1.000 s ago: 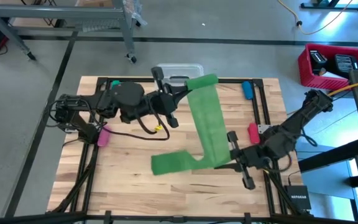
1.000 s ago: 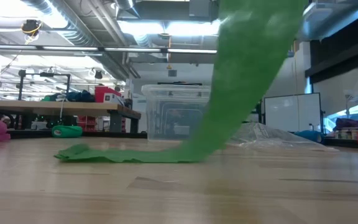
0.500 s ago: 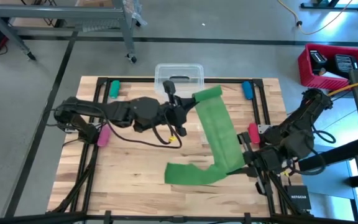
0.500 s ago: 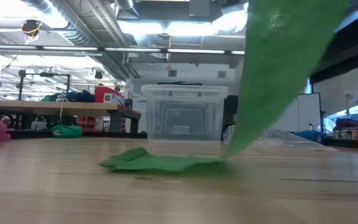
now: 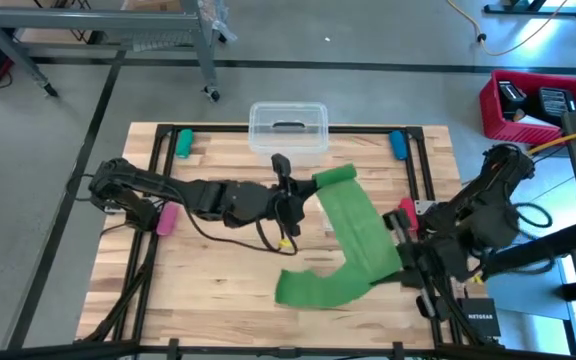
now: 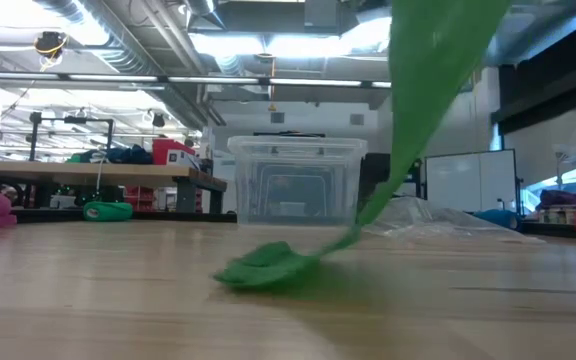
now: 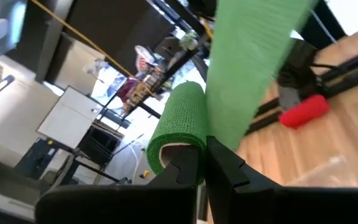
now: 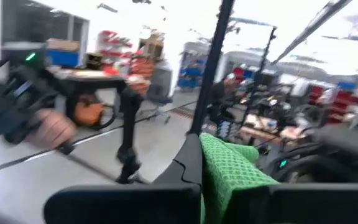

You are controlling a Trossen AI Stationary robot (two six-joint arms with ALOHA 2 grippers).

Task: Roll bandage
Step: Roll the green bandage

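The bright green bandage slants above the table from a rolled end up to a bend near the right side. Its loose tail lies on the wood, and in the low view it appears as a crumpled heap. My left gripper reaches in from the left and is shut on the rolled end. My right gripper, at the table's right side, is shut on the strip at the bend. My left gripper pinches the bandage's rolled end between its two fingers, coming roughly level from the table's left. The roll is lifted clear, and the strip runs away from it toward the right arm. My right gripper pinches the strip partway along between its two fingers, coming from the table's right side. That part is lifted clear. The tail below it falls slack to the table.
A clear plastic box stands at the far edge. Small cylinders lie around: green far left, blue far right, red by the right arm, pink at the left. A black frame edges the table.
My left gripper has sunk and come toward the near and right edges with the rolled end. My right gripper has risen and drawn toward the right edge. The tail has slid rightward along the table and bunched up shorter.
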